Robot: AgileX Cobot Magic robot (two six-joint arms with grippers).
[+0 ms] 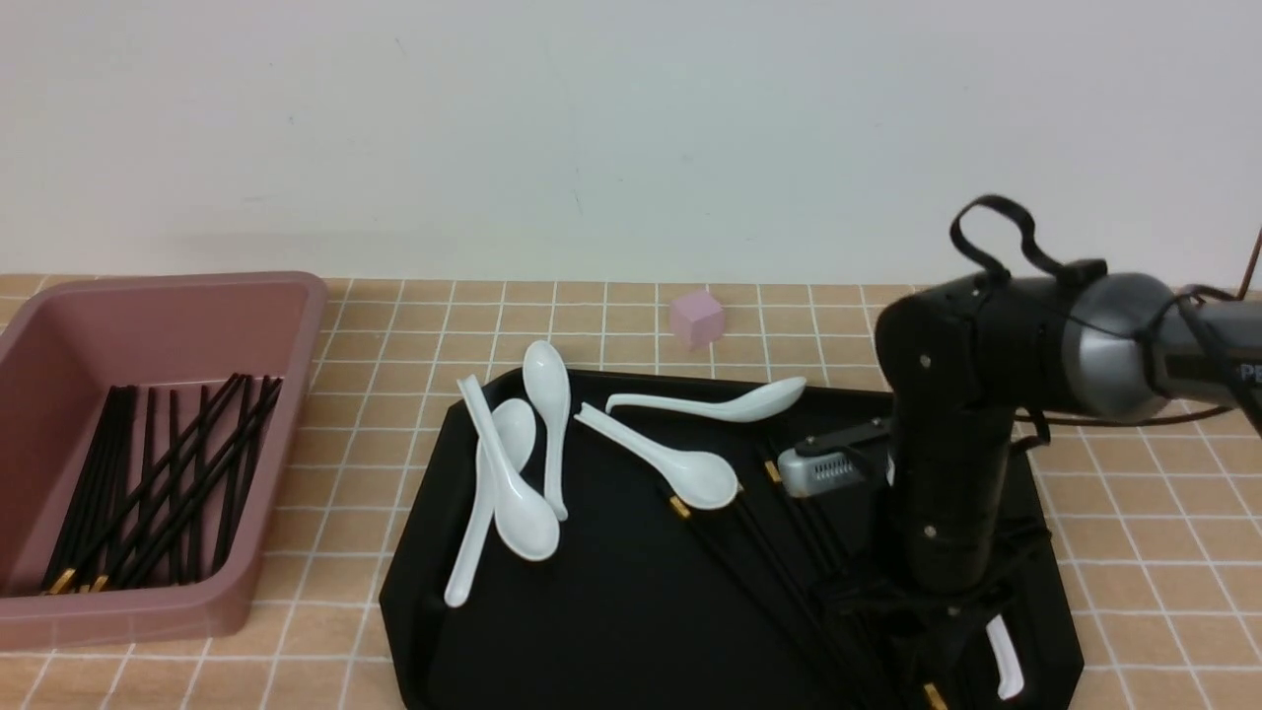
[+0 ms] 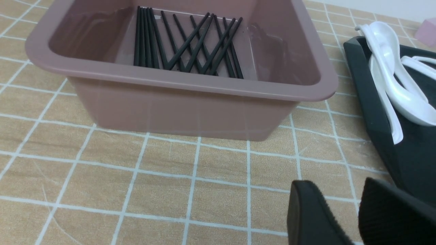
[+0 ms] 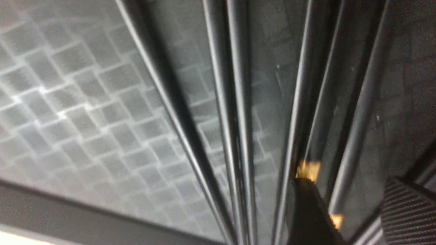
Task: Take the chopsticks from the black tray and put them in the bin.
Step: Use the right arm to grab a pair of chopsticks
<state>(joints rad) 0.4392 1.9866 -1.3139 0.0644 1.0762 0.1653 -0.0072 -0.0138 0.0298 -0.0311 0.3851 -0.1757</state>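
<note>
The black tray holds several black chopsticks fanned out on its right half. My right gripper is down on the tray's front right over those chopsticks. In the right wrist view the chopsticks lie close under it. The right gripper is open, with one gold-banded stick lying between its fingers. The pink bin at the left holds several chopsticks. My left gripper is open and empty, low over the tiled table between the bin and the tray.
Several white soup spoons lie on the tray's left and middle, and one more lies beside my right gripper. A small pink cube sits on the table behind the tray. The wall runs along the back.
</note>
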